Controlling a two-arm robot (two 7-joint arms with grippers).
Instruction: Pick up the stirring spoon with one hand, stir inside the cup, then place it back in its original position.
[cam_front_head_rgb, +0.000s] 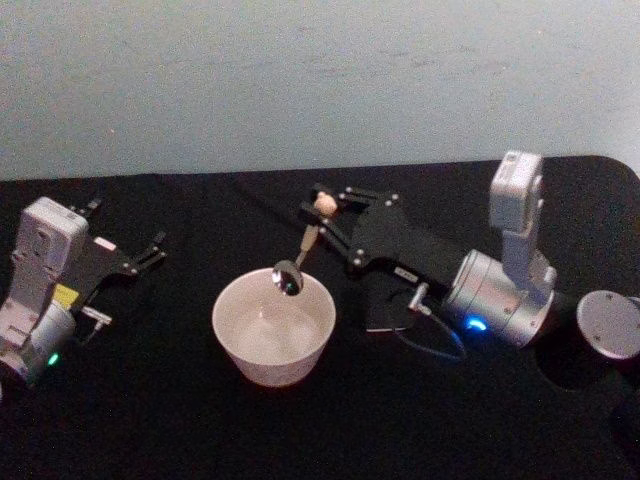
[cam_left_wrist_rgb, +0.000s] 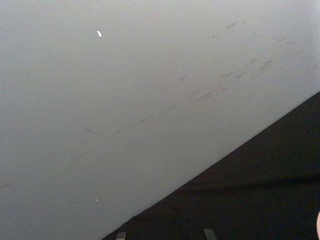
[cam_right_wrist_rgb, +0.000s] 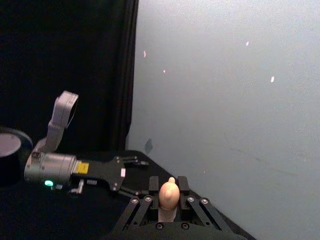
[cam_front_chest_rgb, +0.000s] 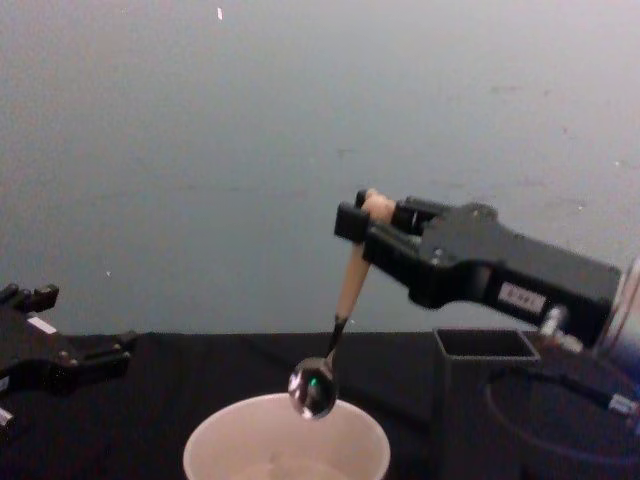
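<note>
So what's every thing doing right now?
stirring spoon: held up, bowl end hanging over the cup's rim.
cup: upright on the table.
holder: upright, top open.
right gripper: shut on the spoon's handle.
left gripper: parked at the left.

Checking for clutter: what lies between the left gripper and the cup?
Nothing: the head view shows bare black table between the left gripper and the cup. The right gripper holds the spoon over the cup.

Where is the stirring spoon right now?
In the head view the stirring spoon hangs tilted from the right gripper, near the middle, its metal bowl at the cup's far rim, left of the dark grey holder.
</note>
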